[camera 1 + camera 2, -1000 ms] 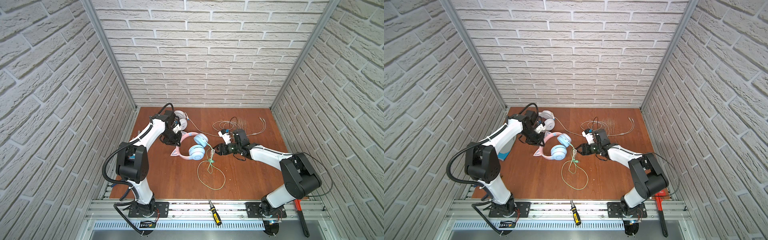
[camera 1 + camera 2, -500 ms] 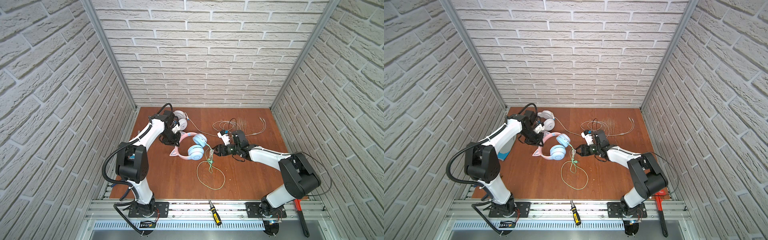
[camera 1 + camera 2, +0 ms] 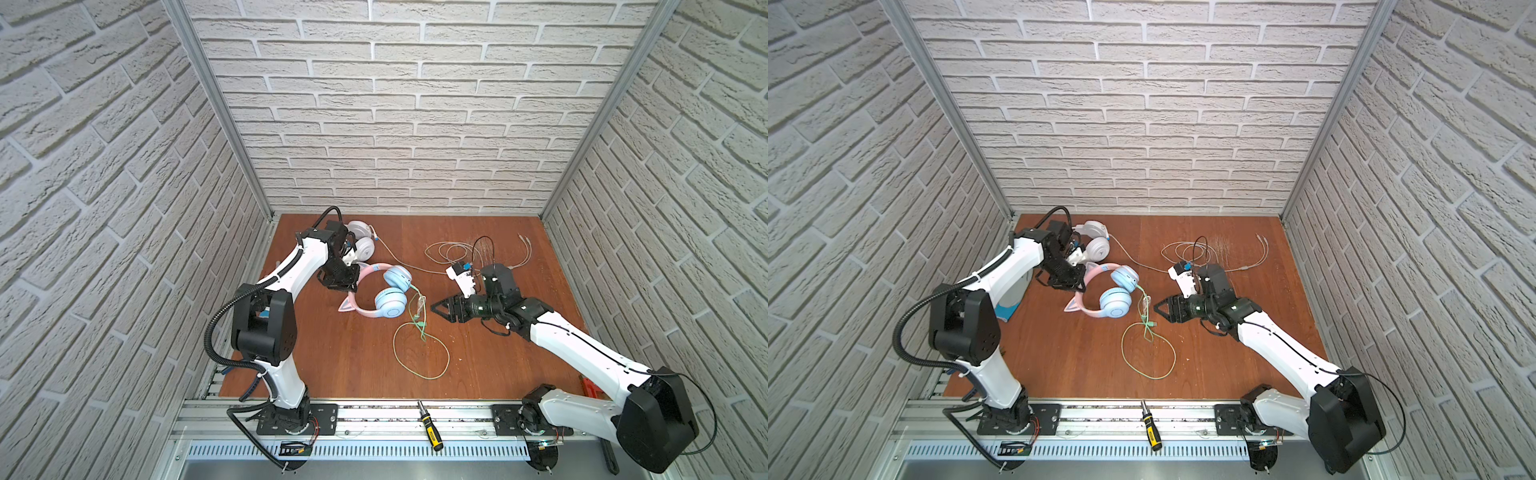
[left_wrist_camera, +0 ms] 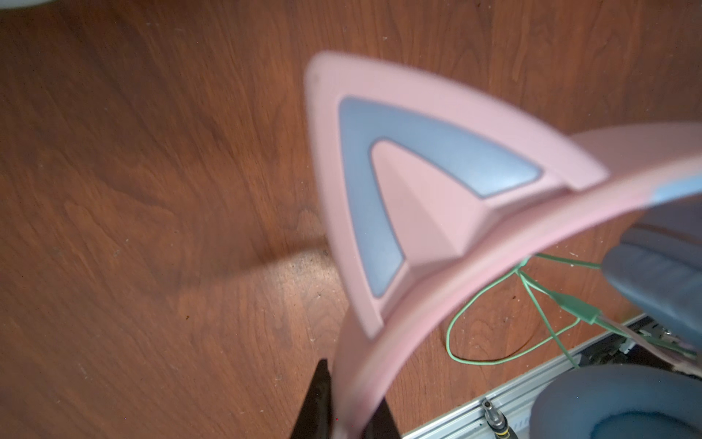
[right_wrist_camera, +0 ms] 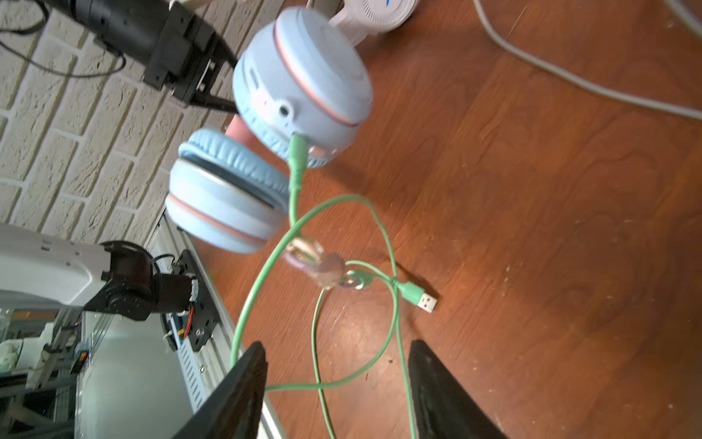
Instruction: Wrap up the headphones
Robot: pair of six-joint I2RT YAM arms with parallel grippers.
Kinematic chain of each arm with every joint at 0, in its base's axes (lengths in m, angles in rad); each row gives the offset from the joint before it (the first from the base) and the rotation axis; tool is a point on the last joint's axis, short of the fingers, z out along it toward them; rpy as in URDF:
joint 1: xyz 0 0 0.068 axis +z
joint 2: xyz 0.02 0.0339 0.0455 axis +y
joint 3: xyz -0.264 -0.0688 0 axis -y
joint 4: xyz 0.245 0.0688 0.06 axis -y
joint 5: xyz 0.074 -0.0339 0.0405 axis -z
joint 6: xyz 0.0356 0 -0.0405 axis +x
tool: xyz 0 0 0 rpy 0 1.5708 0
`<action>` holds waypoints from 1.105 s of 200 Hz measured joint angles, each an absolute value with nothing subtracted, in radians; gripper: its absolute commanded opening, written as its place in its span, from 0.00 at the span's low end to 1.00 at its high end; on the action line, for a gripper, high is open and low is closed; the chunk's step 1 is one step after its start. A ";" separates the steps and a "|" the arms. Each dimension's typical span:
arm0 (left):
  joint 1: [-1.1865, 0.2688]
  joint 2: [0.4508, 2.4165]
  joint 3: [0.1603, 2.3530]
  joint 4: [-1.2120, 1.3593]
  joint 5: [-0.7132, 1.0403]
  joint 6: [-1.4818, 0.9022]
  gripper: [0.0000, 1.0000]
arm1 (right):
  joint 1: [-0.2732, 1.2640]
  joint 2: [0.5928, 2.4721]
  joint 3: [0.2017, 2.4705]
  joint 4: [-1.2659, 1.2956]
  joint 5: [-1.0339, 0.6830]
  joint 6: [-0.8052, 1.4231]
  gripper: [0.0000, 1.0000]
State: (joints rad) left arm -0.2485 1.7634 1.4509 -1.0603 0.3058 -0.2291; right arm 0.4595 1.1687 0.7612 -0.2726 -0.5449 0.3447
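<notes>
The pink-banded headphones [image 3: 392, 303] with cat ears and light-blue cups lie left of centre in both top views. My left gripper [image 3: 343, 278] is shut on their pink band [image 4: 475, 251], and a cat ear [image 4: 380, 159] fills the left wrist view. Their green cable [image 5: 295, 167] leaves one cup and loops over the wood towards the front. A green USB plug [image 5: 423, 300] lies on the floor. My right gripper [image 3: 440, 309] stands open just right of the cable, with strands showing between its fingers [image 5: 247, 380] but not gripped. The white headphones [image 3: 361, 241] sit behind the left gripper.
A white cable [image 3: 457, 249] lies coiled at the back, behind the right wrist. A screwdriver [image 3: 430, 428] rests on the front rail. A blue-and-white object [image 3: 1013, 299] stands by the left wall, and a red tool [image 3: 590, 386] lies at the right front edge.
My right gripper has edged a little right and towards the front, away from the green cable. The left gripper still holds the pink band in the same place.
</notes>
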 measured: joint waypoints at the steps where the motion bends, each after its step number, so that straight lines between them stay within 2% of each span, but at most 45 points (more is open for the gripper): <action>1: -0.249 1.764 1.451 -1.060 0.306 -0.229 0.00 | 0.463 1.168 0.762 -0.276 -0.545 0.345 0.61; 51: -0.249 1.777 1.444 -1.045 0.302 -0.247 0.00 | 0.556 1.183 0.764 -0.280 -0.538 0.391 0.60; 76: -0.249 1.778 1.444 -1.042 0.300 -0.248 0.00 | 0.568 1.251 0.786 -0.252 -0.529 0.412 0.56; 98: -0.249 1.778 1.444 -1.042 0.299 -0.248 0.00 | 0.570 1.313 0.809 -0.228 -0.520 0.424 0.42; 112: -0.249 1.778 1.444 -1.043 0.295 -0.249 0.00 | 0.571 1.325 0.819 -0.217 -0.520 0.433 0.29; 140: -0.249 1.778 1.444 -1.042 0.286 -0.265 0.00 | 0.577 1.322 0.849 -0.213 -0.527 0.429 0.16; 221: -0.301 1.793 1.456 -1.056 0.190 -0.321 0.00 | 0.580 1.309 1.021 -0.274 -0.487 0.417 0.06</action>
